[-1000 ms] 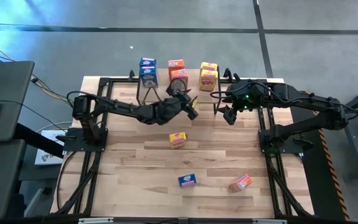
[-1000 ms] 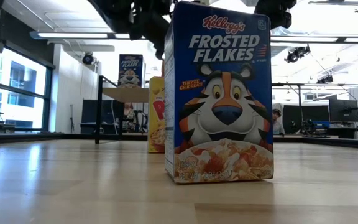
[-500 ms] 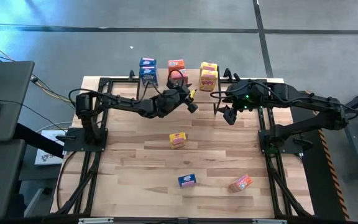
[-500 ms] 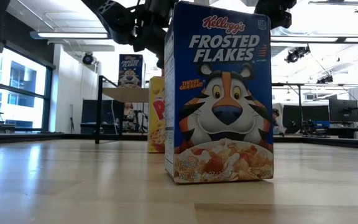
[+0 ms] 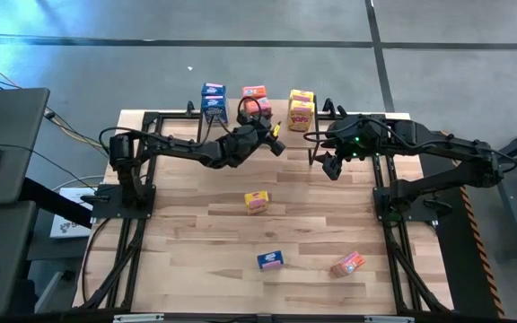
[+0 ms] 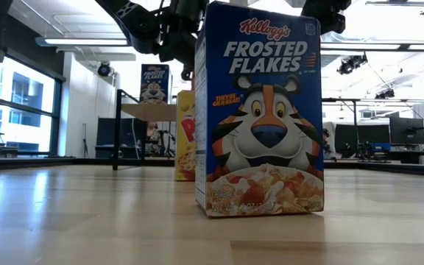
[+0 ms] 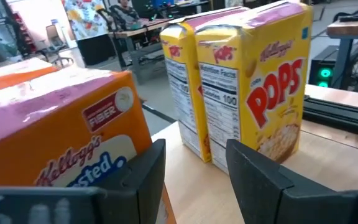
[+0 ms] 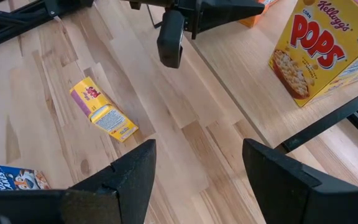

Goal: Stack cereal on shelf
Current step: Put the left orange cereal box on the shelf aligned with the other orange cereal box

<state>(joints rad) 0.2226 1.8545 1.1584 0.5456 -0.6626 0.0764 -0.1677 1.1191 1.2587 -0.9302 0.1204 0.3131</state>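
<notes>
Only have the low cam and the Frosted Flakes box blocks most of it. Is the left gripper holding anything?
Observer: No. The left gripper is empty, fingers apart, right beside an orange box at the shelf.
Operator: And the right one?
Observer: The right gripper is open and empty, over the tabletop in front of the shelf's right end.
Operator: How many boxes are off the shelf?
Observer: Three on the tabletop: yellow box, blue box, red-orange box.
</notes>
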